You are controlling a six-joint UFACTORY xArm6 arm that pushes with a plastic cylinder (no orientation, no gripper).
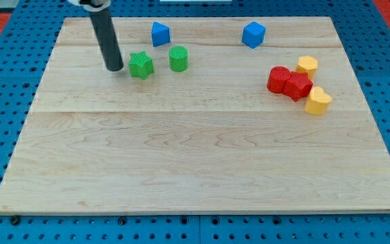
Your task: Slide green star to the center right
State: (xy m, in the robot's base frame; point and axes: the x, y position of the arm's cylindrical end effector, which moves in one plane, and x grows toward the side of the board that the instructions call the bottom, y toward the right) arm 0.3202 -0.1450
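The green star (141,66) lies on the wooden board (195,149) at the upper left. My tip (115,68) rests on the board just left of the star, a small gap apart or barely touching; I cannot tell which. The dark rod rises from it toward the view's top left. A green cylinder (178,59) stands just right of the star.
A blue block (160,34) sits above the green pair and another blue block (253,34) lies at the top centre right. At the right, two red blocks (289,83) touch each other, with a yellow block (307,65) above and another yellow block (318,102) below right.
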